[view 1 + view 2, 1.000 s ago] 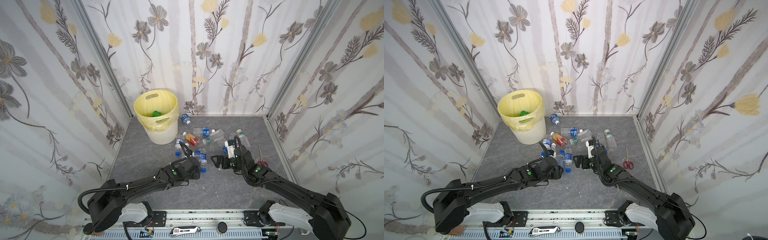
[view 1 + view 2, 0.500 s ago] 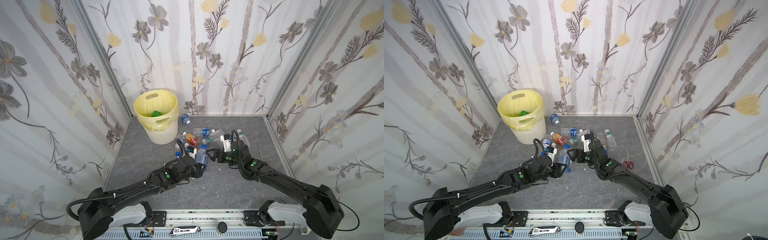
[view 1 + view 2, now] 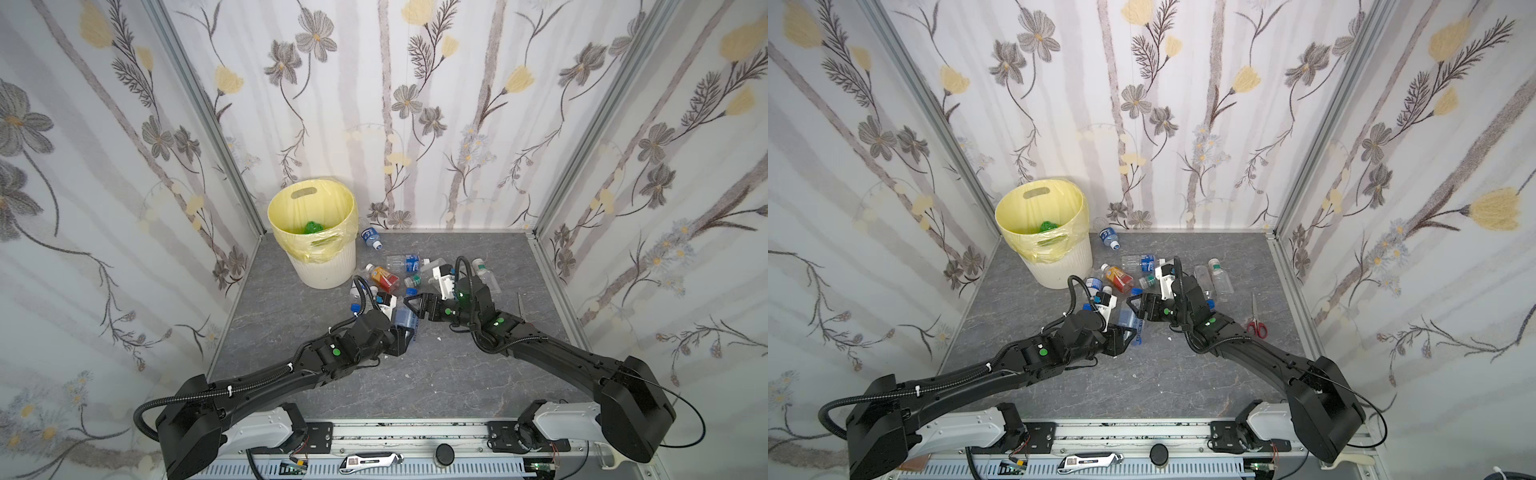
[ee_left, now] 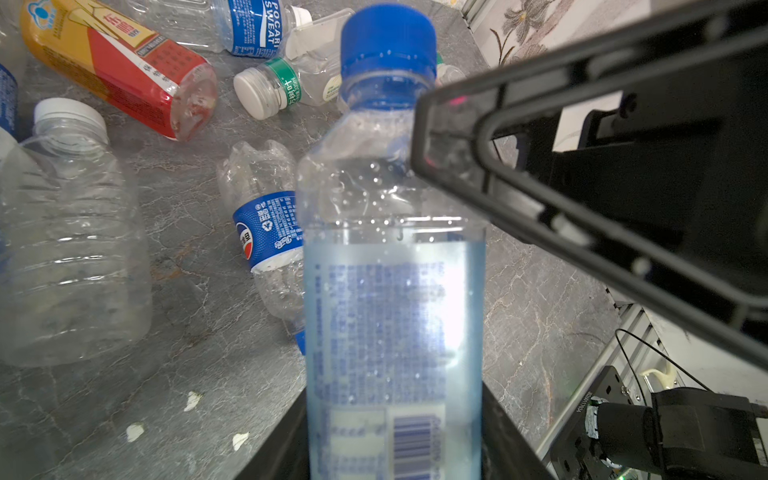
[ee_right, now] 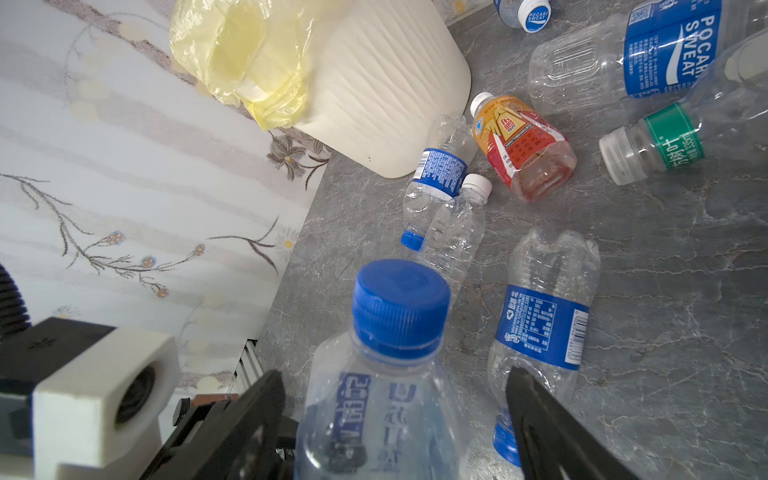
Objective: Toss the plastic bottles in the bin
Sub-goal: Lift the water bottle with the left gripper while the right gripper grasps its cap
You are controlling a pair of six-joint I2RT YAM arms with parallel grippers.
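Blue-capped bottle [image 4: 390, 291] clamped low in your left gripper [image 3: 405, 330], just in front of the loose bottles [image 3: 384, 278].
Its long axis runs out from the left jaws, cap leading toward that pile. Your right gripper [image 5: 392, 376] straddles its shoulder with jaws wide; only the right wrist view shows the gaps. The top views show the bin [image 3: 332, 270] well apart, far-left corner.

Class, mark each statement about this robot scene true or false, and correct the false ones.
1. The left gripper holds a clear plastic bottle with a blue cap. True.
2. The round cream-white ribbed plastic bin is empty. False: something green lies inside.
3. The orange-red labelled bottle stands upright. False: it lies on its side.
4. Red-handled scissors lie beside the right arm. True.
5. The right gripper is clamped on that blue cap. False: its jaws stand open beside the bottle's shoulder.
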